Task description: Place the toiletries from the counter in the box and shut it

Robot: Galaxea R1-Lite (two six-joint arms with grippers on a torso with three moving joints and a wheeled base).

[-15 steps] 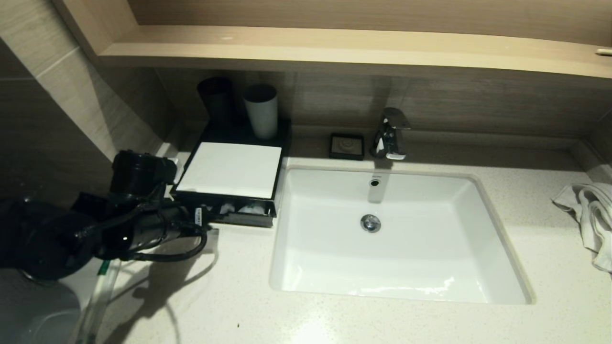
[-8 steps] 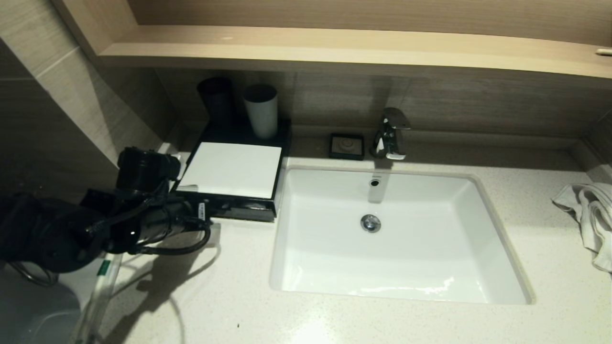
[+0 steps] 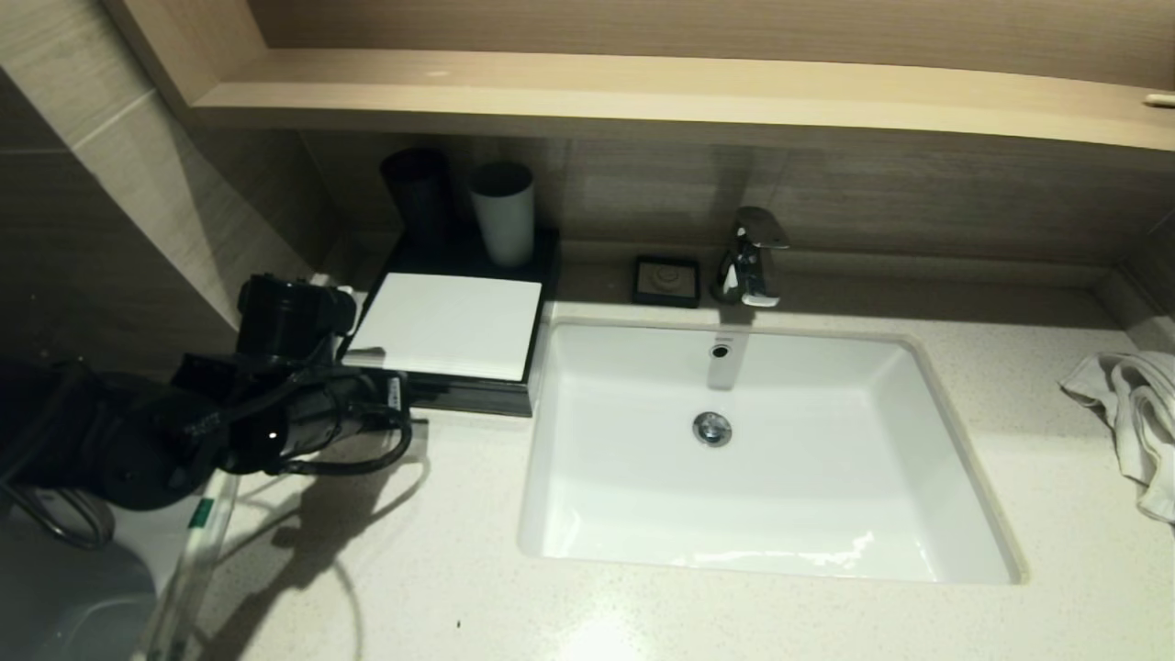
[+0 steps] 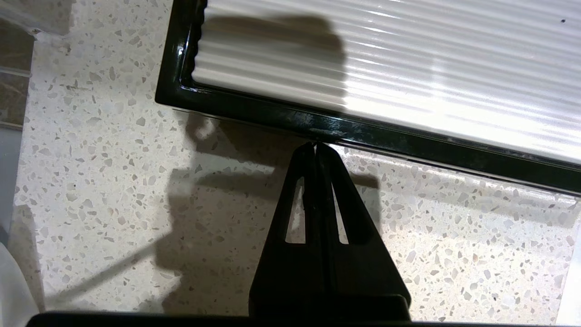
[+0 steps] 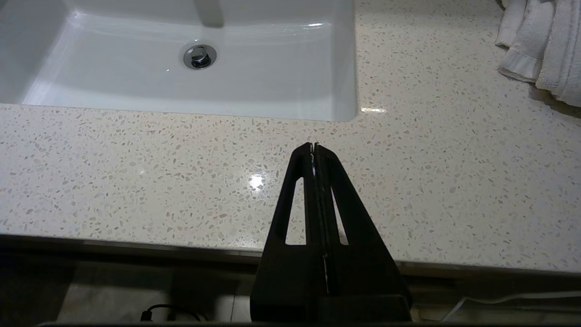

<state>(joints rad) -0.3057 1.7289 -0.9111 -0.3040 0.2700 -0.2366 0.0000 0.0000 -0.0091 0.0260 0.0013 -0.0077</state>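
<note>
Box (image 3: pixel 448 330) drawer pushed fully in, packets no longer visible; left gripper (image 4: pixel 316 145), jaws pressed together, moved farther in against box front.

Counted at the counter (image 3: pixel 643 615): one box (image 3: pixel 450 326) | two cups, one black (image 3: pixel 418 195), one white (image 3: pixel 502 211) | one soap dish (image 3: pixel 665 280) | one tap (image 3: pixel 751 257) | one sink basin (image 3: pixel 753 459) | one towel (image 3: pixel 1134 413) | no packets seen | two grippers, left (image 4: pixel 315 147), right (image 5: pixel 314 147)
</note>
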